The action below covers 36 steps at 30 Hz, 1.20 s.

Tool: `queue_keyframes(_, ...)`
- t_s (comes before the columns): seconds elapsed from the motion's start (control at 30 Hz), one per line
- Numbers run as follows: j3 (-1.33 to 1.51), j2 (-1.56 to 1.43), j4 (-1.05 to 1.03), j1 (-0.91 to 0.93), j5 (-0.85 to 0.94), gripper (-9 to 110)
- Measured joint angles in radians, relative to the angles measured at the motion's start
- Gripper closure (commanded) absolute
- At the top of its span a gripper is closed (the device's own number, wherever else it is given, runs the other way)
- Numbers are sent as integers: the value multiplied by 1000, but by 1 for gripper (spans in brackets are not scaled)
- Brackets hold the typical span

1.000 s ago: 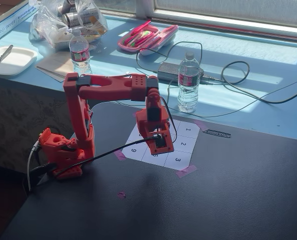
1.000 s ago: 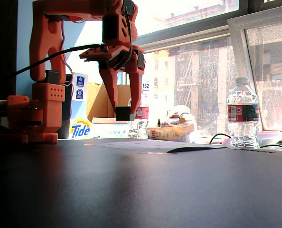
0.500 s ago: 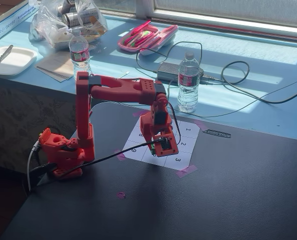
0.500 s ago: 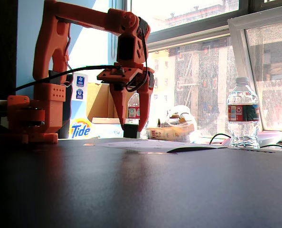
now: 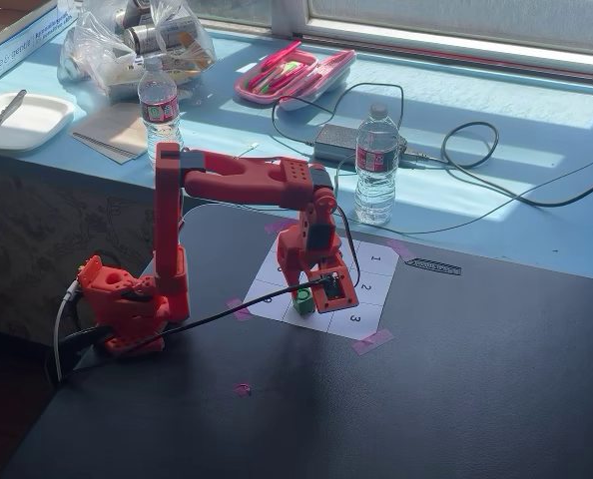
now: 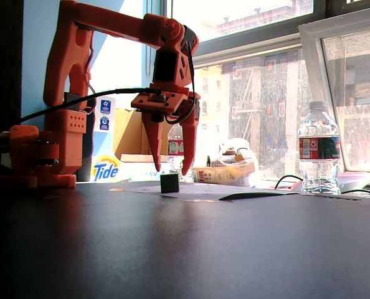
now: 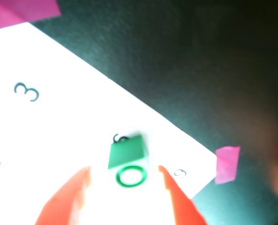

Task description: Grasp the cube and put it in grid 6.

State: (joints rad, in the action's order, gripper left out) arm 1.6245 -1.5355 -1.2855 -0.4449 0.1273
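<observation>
Dark matte tabletop (image 5: 476,379) under window light. Small bright green cube (image 5: 304,301) is seen resting on the white numbered 3x3 paper sheet (image 5: 371,261), on the cell (image 7: 150,133) whose digit it partly hides, between cells 3 and 9. Red two-finger gripper (image 6: 170,169) is spread open just above, fingers either side of the cube, nothing held. Half a second ago the cube was pinched between the fingertips; since released. Clear plastic water bottle (image 5: 376,165) stands well apart.

Only the cube (image 5: 304,302) sits under the claw (image 6: 170,169) (sheet otherwise bare).
</observation>
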Motion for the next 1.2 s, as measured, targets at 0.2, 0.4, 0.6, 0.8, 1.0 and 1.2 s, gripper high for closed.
queue_keyframes(0.2,0,0,-3,2,8,73)
queue_keyframes(0.4,-75,-91,-77,32,20,84)
queue_keyframes(0.6,-112,-288,-156,198,55,101)
queue_keyframes(0.8,3,-451,-115,445,181,101)
queue_keyframes(1.0,304,-611,95,569,259,101)
queue_keyframes(1.2,572,-746,302,607,272,101)
